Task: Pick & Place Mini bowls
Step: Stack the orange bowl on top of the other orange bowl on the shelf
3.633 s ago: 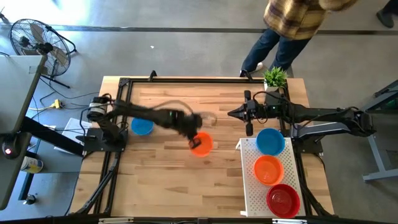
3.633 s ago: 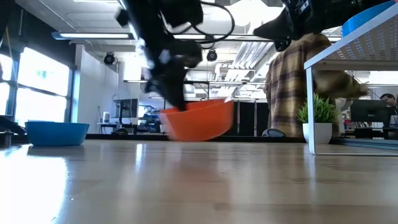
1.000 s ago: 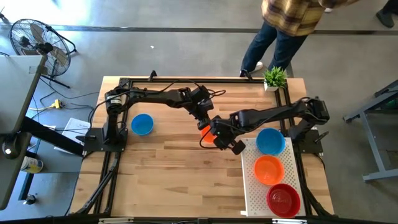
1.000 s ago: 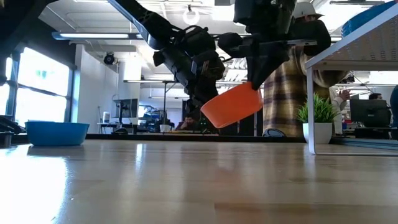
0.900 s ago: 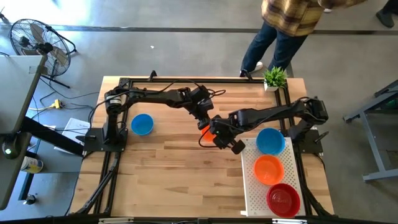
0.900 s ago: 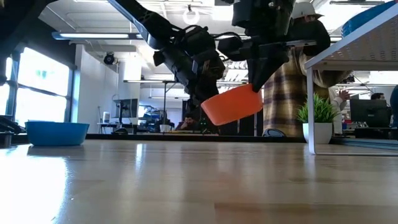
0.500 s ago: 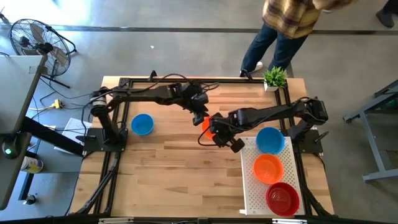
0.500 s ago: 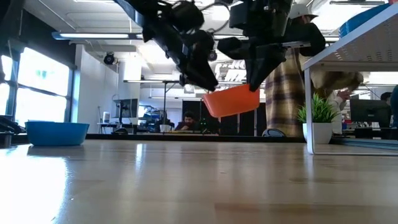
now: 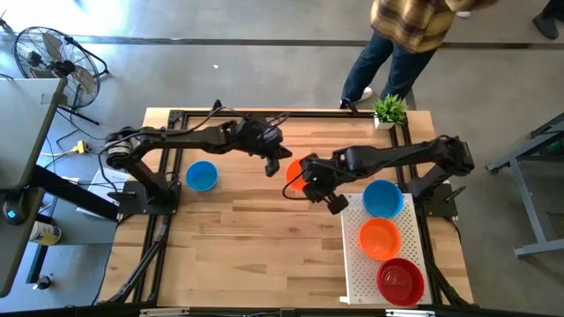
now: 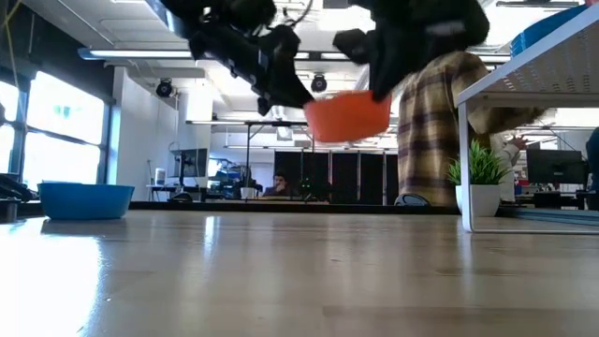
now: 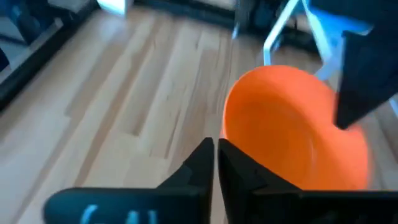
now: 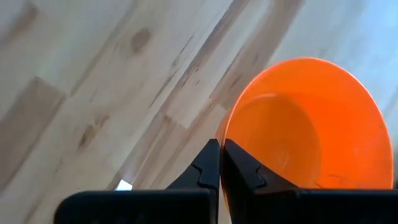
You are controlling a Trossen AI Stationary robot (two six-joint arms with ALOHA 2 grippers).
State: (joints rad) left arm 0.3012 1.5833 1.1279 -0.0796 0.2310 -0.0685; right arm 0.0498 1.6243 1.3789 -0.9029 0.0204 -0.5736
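Note:
An orange mini bowl hangs above the middle of the table, seen level and opening up in the low view. My right gripper is shut on its rim. My left gripper is shut with nothing between its fingers, just left of the bowl; I cannot tell whether it touches the rim. A blue mini bowl rests on its base at the table's left. On the white perforated tray at the right sit a blue, an orange and a red mini bowl. My right gripper pinches the orange bowl's rim between its two fingers, on the bowl's right side. The fingers slant down from above and from the table's right. The bowl is lifted clear of the table and sits about level, its opening up.
A small potted plant stands at the table's far right corner. A person in a plaid shirt stands beyond the far edge. Bare wood lies across the near half of the table, left of the tray.
My left gripper has come off the orange bowl and drawn back up and toward the table's far edge. My right gripper has come down and taken the bowl, which has gone from tilted to about level.

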